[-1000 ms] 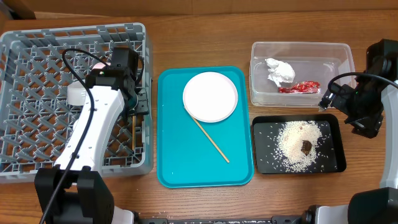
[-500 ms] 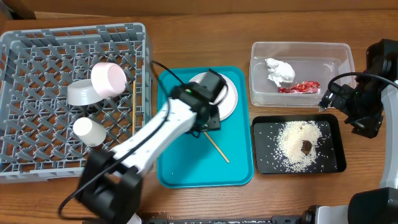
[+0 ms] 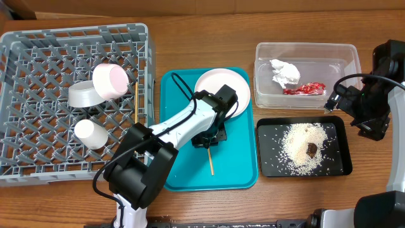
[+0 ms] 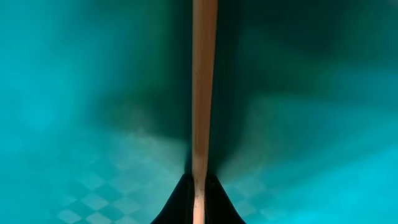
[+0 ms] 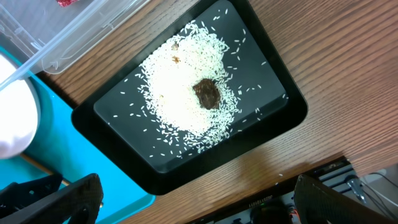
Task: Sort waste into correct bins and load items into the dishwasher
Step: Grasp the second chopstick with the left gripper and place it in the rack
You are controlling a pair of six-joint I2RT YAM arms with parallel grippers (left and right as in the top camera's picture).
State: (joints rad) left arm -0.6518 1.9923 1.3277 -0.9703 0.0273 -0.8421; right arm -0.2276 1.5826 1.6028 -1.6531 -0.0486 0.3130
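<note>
My left gripper is shut on a thin wooden chopstick, low over the teal tray. From above the chopstick sticks out below the gripper. The round pale plate lies at the tray's top right, partly under the arm. The grey dish rack holds a pinkish bowl, a grey bowl, a white cup and another chopstick. My right gripper hangs open and empty over the black tray of rice.
The clear tub at the back right holds the white paper wad and the red wrapper. A brown lump sits in the rice on the black tray. The right arm stands at the table's right edge.
My left arm swung from the dish rack to the teal tray and shut on the chopstick, which turned from slanted to nearly straight. The plate shifted slightly right. The right arm stayed still.
</note>
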